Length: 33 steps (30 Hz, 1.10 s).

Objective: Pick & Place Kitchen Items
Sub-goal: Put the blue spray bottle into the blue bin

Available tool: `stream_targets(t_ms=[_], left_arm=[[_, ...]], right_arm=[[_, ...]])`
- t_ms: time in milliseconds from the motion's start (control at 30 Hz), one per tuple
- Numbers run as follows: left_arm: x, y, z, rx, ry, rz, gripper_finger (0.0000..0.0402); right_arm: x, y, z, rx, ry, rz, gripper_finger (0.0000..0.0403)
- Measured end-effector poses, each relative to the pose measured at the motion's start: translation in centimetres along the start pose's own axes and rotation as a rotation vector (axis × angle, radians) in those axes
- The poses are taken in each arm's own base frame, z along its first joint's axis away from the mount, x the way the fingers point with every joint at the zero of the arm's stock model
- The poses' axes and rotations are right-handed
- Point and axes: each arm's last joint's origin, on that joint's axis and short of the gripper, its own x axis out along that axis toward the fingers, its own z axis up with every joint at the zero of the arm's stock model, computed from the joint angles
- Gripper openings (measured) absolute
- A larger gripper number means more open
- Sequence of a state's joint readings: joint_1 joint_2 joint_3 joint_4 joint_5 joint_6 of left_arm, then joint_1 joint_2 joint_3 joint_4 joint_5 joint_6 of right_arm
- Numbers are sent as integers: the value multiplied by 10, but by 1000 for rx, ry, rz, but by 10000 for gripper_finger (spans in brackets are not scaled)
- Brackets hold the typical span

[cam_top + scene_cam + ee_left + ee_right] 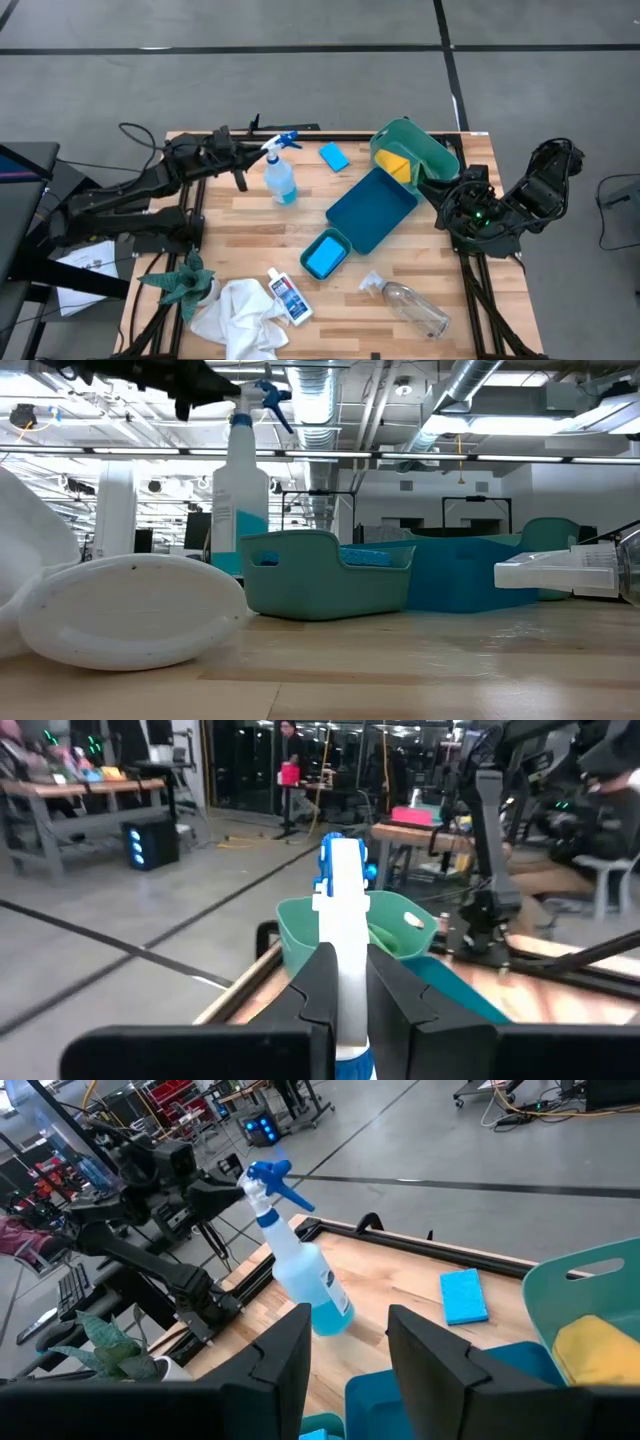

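Note:
The white spray bottle [281, 180] with a blue trigger stands about upright at the table's far left, part full of blue liquid. My left gripper [348, 990] is shut on it just under the trigger head. My right gripper [345, 1340] hovers open near the right edge, above a blue tray [372, 208]. It stands beside an upright green bin [412, 150], which holds the yellow pad [397, 163]. A blue sponge [334, 157] lies flat beyond the tray. Another sponge sits in a small teal bin [326, 256]. My left gripper pinches the spray bottle's white neck [345, 955], just below the blue trigger head, between its two fingers. The fingers come level from the table's left side, across the neck. The bottle hangs about upright below them; whether its base is off the table I cannot tell.
Along the near edge lie a white cloth [240, 315], a small blue-labelled white bottle [289, 297] and a clear plastic bottle [410, 305] on its side. A green spiky plant [185, 282] sits at the near left. Bare wood shows between the spray bottle and the tray.

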<state>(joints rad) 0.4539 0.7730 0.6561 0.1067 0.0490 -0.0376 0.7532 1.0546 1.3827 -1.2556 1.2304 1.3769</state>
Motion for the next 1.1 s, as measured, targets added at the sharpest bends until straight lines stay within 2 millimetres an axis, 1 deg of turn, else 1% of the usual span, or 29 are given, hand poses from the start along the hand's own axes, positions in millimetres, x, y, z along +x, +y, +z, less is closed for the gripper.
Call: stream_targets(t_ms=[200, 367, 633, 1100], left_arm=[[5, -12, 14, 88, -37, 54, 20], [14, -20, 5, 115, 26, 79, 20], [27, -25, -5, 80, 81, 51, 20], [27, -24, -9, 70, 108, 87, 20]], right_arm=[[1, 3, -3, -12, 0, -5, 127], [3, 6, -6, -17, 0, -8, 127], [3, 6, -6, -11, 0, -7, 127], [4, 9, -9, -26, 1, -12, 127]])
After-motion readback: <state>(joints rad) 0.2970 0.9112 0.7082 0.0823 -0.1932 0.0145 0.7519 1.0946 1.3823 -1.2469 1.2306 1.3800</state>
